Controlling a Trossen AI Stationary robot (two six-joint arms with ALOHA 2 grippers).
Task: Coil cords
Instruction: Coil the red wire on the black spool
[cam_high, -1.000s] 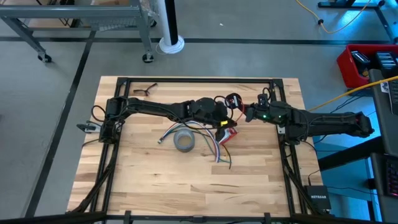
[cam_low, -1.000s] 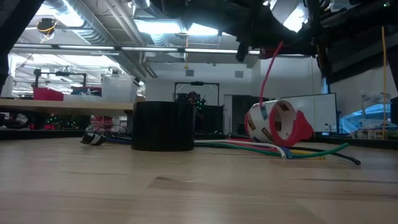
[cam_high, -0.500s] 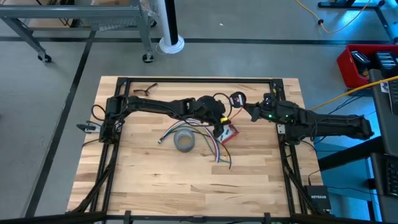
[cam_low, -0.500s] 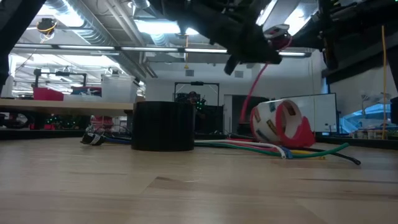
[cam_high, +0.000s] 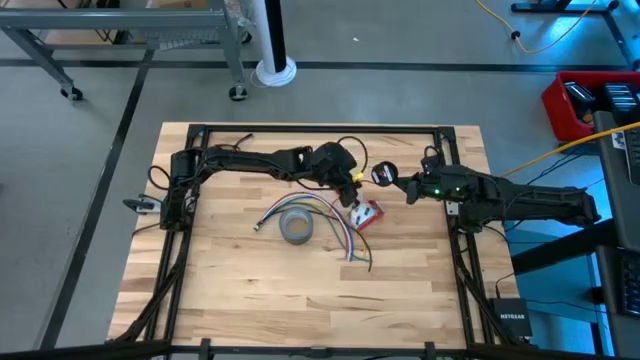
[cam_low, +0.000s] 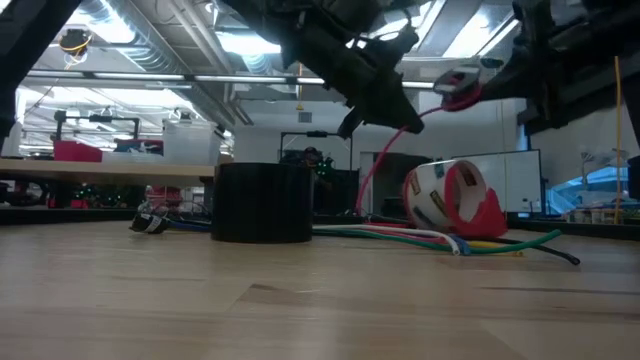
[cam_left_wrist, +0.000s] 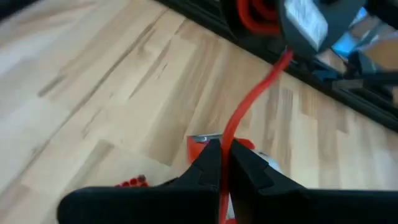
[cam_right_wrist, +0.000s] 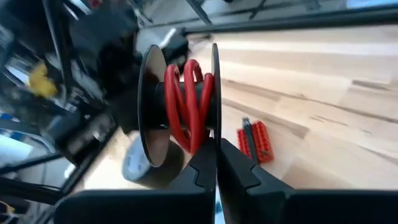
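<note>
A small black spool (cam_high: 383, 175) wound with red wire (cam_right_wrist: 186, 102) hangs above the table's middle right. My right gripper (cam_high: 398, 180) is shut on it, coming from the right. From the spool the red wire (cam_low: 425, 115) runs to my left gripper (cam_high: 356, 180), which is shut on it just left of the spool. Below those fingers the wire (cam_low: 368, 180) drops to the table beside a red-and-white roll (cam_high: 367, 213). My left gripper pinches the red wire (cam_left_wrist: 231, 134) between its two fingertips, slanting down from the table's left. The wire runs on between the fingers and straight to the spool (cam_left_wrist: 264, 9), lifted clear and taut there. My right gripper pinches the rim of one spool flange (cam_right_wrist: 214, 134) between its two fingers, coming from the table's right. The spool is lifted clear, its flanges roughly level.
A grey tape roll (cam_high: 296, 227) stands on the table left of centre, with a bundle of coloured wires (cam_high: 335, 222) lying beside it and running toward the near edge. A pair of glasses (cam_high: 232, 146) lies at the far left. A black frame rail (cam_high: 320, 128) borders the table.
My left gripper has swung toward the table's far edge and away from the spool along the red wire, tipping further down. The spool in my right gripper has come lower and a little toward the near edge. The stretch of wire between the two grippers is longer and straighter.
</note>
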